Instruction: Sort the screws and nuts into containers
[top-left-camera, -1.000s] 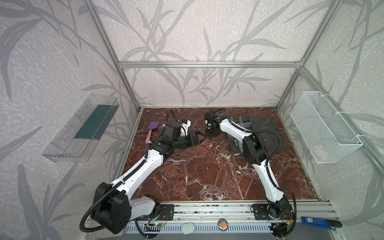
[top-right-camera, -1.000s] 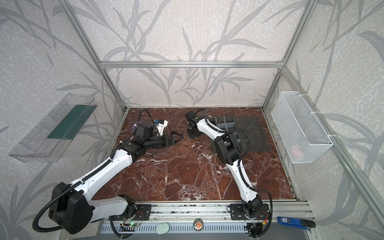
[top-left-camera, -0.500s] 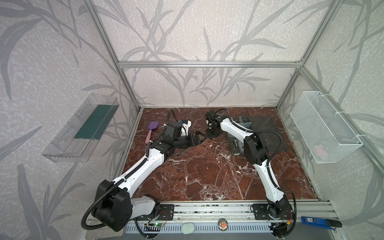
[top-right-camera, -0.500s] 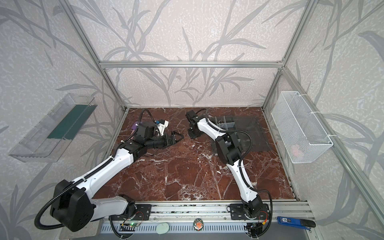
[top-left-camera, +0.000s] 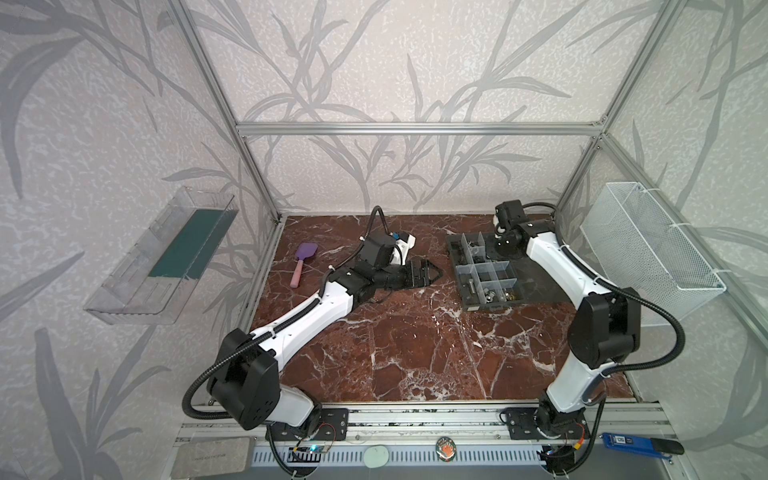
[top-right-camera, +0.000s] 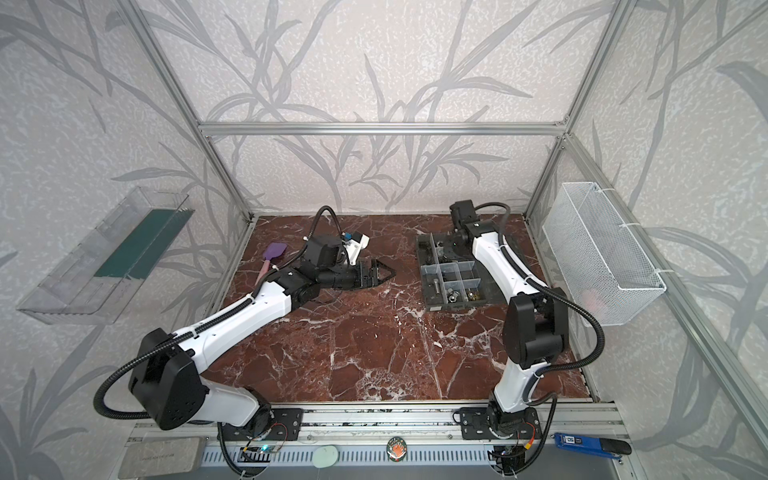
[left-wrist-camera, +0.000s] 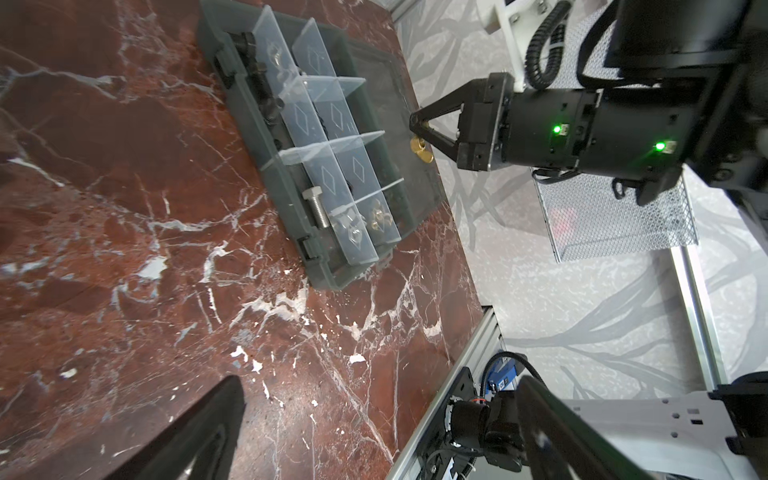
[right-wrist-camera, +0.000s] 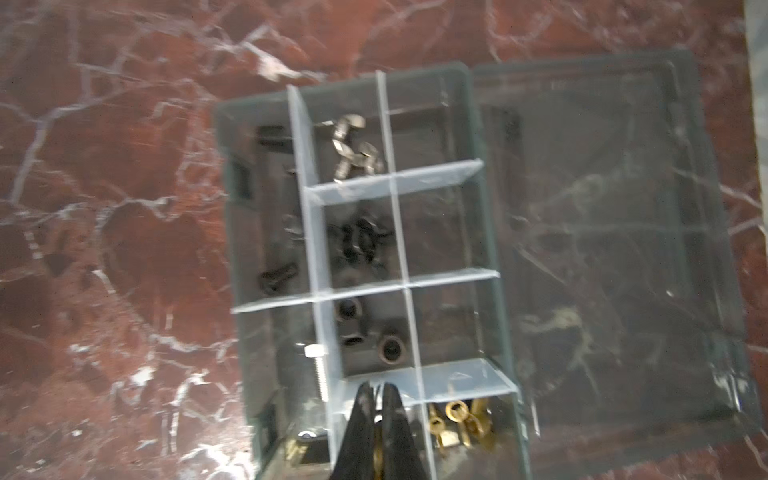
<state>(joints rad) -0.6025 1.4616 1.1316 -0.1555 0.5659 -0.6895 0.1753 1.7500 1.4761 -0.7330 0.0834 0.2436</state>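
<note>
Red-brown marbled desk (top-left-camera: 415, 353) fills the floor of a cell papered with grey leaves. Nearest, a blue tool (top-left-camera: 642, 444) lies on the front rail. Further in, the left pincer (left-wrist-camera: 379, 379) hovers over bare marble at mid-desk, its two fingers spread wide. Level with it on the left, a purple spatula (top-left-camera: 305, 254) rests on the marble. To the right of the left pincer, apart from it, sits the organizer box (left-wrist-camera: 332, 276), its clear lid (right-wrist-camera: 602, 249) open and lying flat on the box's right side. Its containers (top-left-camera: 486, 272) hold hardware. At the near end there is a long silver screw (left-wrist-camera: 316, 208) in the left one and brass nuts (right-wrist-camera: 456, 412) in the right one. Behind those are black nuts (right-wrist-camera: 390, 348) in the middle column, and at the far end silver pieces (right-wrist-camera: 348, 124) too blurred to name. Black screws (right-wrist-camera: 276, 275) lie in the long left compartment. Over the box's lid side the right pincer (left-wrist-camera: 415, 121) hangs raised, fingertips pressed together. One brass nut (left-wrist-camera: 420, 150) shows right against the tips, though I cannot tell whether it is pinched or lies on the lid beneath. On the side walls hang a clear shelf (top-left-camera: 162, 257) and a white mesh basket (top-left-camera: 648, 245).
</note>
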